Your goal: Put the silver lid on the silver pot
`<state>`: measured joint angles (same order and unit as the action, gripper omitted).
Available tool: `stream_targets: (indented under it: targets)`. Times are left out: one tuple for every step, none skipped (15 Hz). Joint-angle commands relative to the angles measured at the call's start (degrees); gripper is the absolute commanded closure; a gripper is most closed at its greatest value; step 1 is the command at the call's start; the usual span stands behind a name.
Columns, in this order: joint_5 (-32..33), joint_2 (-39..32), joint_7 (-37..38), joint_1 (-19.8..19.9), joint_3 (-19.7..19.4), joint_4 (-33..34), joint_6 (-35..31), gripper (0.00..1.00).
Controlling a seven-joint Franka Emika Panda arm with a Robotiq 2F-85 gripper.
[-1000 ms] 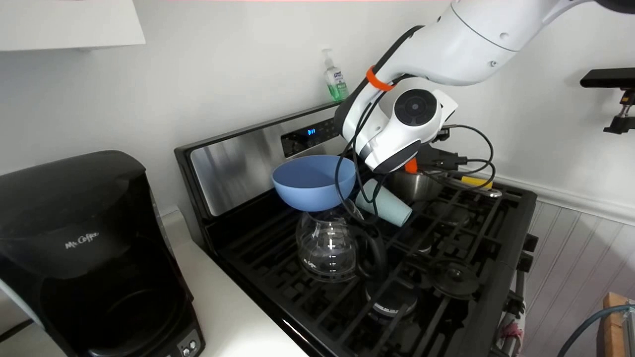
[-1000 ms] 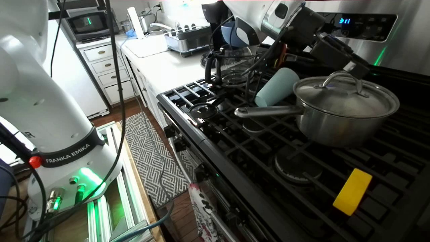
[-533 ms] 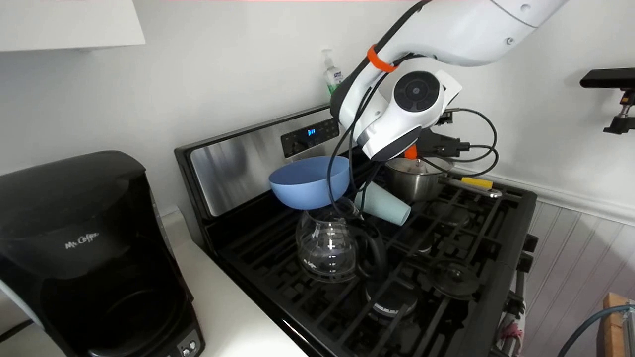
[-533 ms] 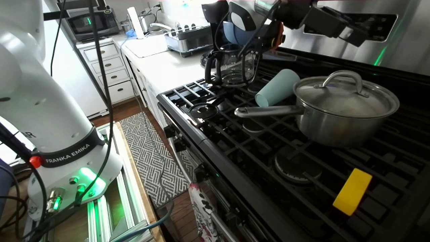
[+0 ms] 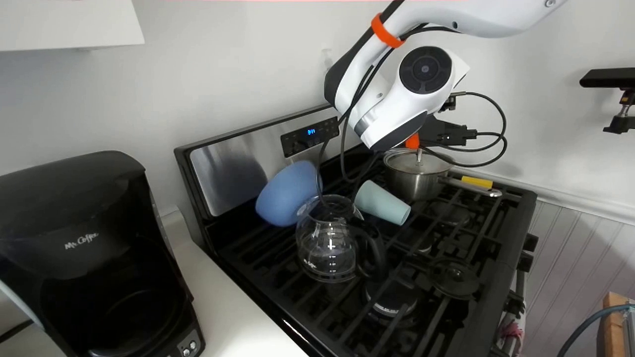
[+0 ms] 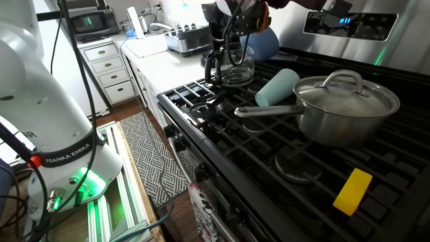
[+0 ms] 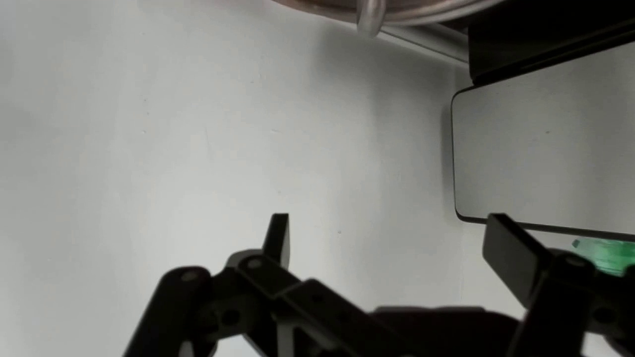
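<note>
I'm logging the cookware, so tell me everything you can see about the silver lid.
The silver lid is round, slightly domed and looks like shiny metal, with an arched handle fixed at both ends on top. It sits handle up and roughly level on the silver pot, covering its mouth, on the stove. Its near rim looks seated; the far side is harder to tell. Only the pot is seen touching it: the open tool is clear of it.
</note>
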<state>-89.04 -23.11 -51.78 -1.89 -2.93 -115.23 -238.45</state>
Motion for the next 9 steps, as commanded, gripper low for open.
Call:
stream_targets:
  targets:
    - [-4.2,1.2,0.4,1.5,1.2,0.7,1.7,0.0]
    - [-1.7,0.0,0.6,0.9,0.7,-0.1,0.4,0.0]
    - [-2.0,0.1,0.9,1.0,0.7,-0.1,0.6,0.0]
    - [-2.1,0.1,1.0,1.1,0.7,0.0,0.7,0.0]
    - [-2.1,0.1,1.1,1.2,0.7,0.0,0.7,0.0]
    - [-2.1,0.1,1.2,1.2,0.7,0.0,0.7,0.0]
    - [-2.1,0.1,1.2,1.2,0.7,0.0,0.7,0.0]
    - [-2.1,0.1,1.2,1.2,0.7,0.0,0.7,0.0]
    - [-2.1,0.1,1.2,1.2,0.8,0.0,0.7,0.0]
